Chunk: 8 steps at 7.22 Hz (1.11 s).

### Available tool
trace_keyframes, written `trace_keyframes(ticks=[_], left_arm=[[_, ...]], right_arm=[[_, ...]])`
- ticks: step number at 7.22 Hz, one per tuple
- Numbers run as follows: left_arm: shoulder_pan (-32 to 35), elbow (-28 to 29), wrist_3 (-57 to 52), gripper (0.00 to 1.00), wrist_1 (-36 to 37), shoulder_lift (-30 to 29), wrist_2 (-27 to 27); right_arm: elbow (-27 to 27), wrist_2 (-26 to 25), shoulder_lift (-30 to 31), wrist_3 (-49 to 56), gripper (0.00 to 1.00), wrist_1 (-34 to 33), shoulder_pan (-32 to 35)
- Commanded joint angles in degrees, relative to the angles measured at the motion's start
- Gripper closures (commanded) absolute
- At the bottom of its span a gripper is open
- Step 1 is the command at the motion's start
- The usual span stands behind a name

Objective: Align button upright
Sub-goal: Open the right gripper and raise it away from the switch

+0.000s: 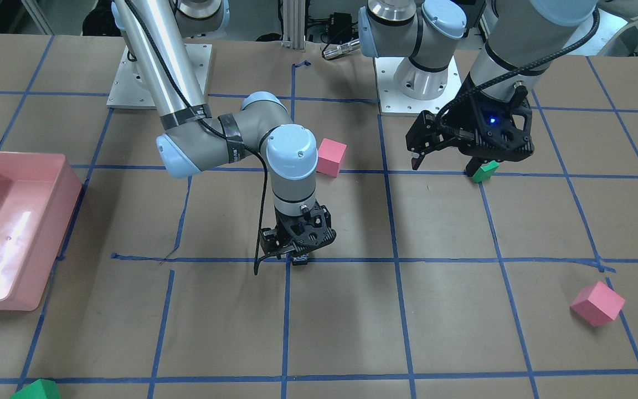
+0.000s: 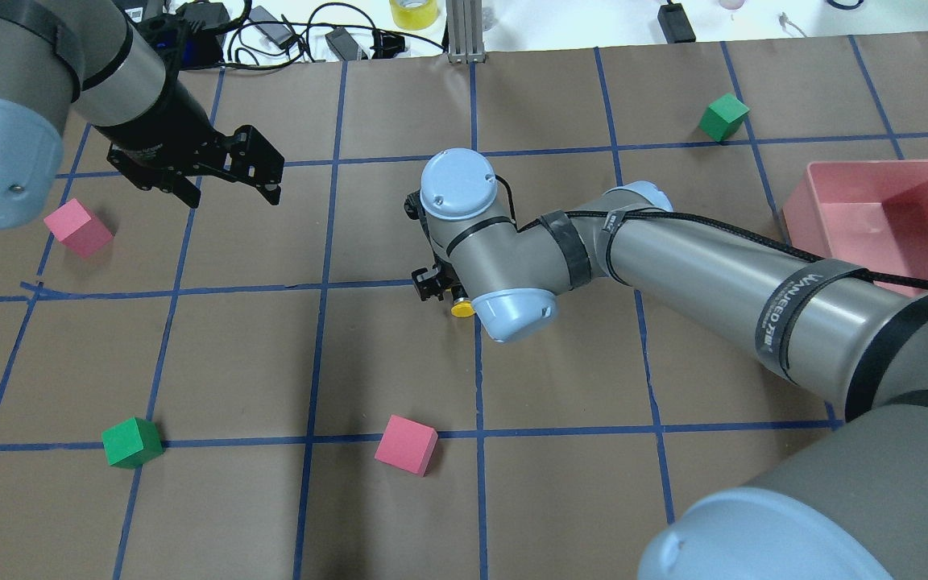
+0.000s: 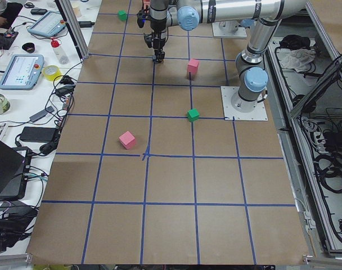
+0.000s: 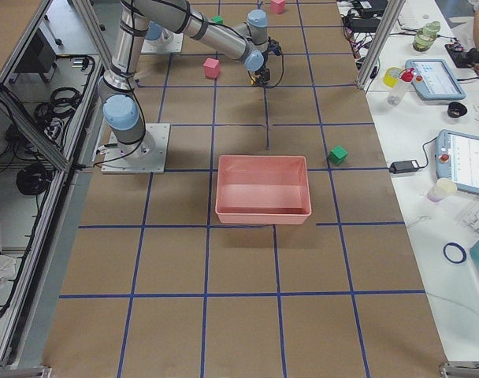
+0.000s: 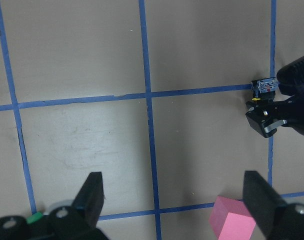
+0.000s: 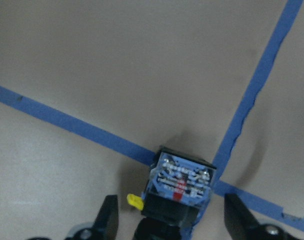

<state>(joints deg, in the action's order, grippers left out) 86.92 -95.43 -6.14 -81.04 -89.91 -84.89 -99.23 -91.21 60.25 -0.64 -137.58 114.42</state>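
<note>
The button (image 6: pixel 182 182) lies on its side on the brown paper at a crossing of blue tape lines. Its silvery-blue base block faces the right wrist camera, and its yellow cap (image 2: pixel 461 308) points toward the robot. My right gripper (image 6: pixel 174 220) points straight down over it, with its fingers (image 6: pixel 109 220) apart on either side and a visible gap to the button. The button also shows in the left wrist view (image 5: pixel 264 86). My left gripper (image 2: pixel 230 189) is open and empty, hovering well off to the left of the button.
Pink cubes (image 2: pixel 77 228) (image 2: pixel 406 445) and green cubes (image 2: pixel 132 442) (image 2: pixel 723 117) lie scattered on the table. A pink bin (image 2: pixel 875 217) stands at the right. The left gripper hangs above bare table.
</note>
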Motion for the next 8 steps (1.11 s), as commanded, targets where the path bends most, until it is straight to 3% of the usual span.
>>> trace_keyframes(ticks=[1,5,7,8], left_arm=[[-0.3,-0.1,-0.2,0.0,-0.1,-0.1,-0.1],[-0.3,-2.1,1.4,0.0,0.0,-0.4,-0.5],[-0.4,-2.0,0.3,0.0,0.7,-0.3,-0.8],[-0.5,-2.0,0.4,0.0,5.4,-0.3,-0.3]], right_arm=[[0.5,0.3,5.3,0.3,0.0,4.0,-4.9],[4.8,0.9,16.9,1.9,0.0,27.5,-18.8],[10.7,1.0,18.5,1.4,0.0,37.1,-20.0],[13.1,0.8,18.4,1.4,0.0,38.9,-20.0]])
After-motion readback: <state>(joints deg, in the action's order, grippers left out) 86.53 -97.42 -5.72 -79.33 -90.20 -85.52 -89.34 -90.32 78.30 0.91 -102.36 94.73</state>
